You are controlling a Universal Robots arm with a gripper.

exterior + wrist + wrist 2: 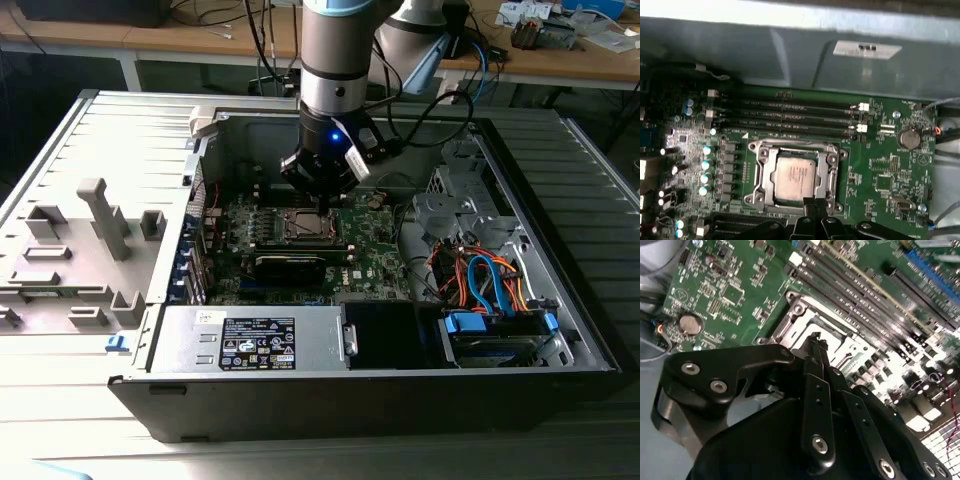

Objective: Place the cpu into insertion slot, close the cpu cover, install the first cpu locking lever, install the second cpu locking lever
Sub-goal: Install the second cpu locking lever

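I'm down inside the open computer case, hanging over the green board. My gripper has its two fingers pressed together at the tips with nothing between them (narrow, empty, as far as the second wrist view shows).

The chip sits flat in the socket, grey top up and square to the silver rim. The cover plate looks to be down around it, its window framing the chip, though I can't tell whether it's fully seated. Whether either locking lever is latched is too small to judge.

Key relation: in the first wrist view my fingertips sit just beside the socket's edge nearest the camera, right of mid-edge, so the chip lies ahead and to the left of them, toward the row of memory slots. In the exterior view I'm directly above the socket, in the middle of the board. Chip is square, so no long axis; the socket's sides run parallel to the memory slots.
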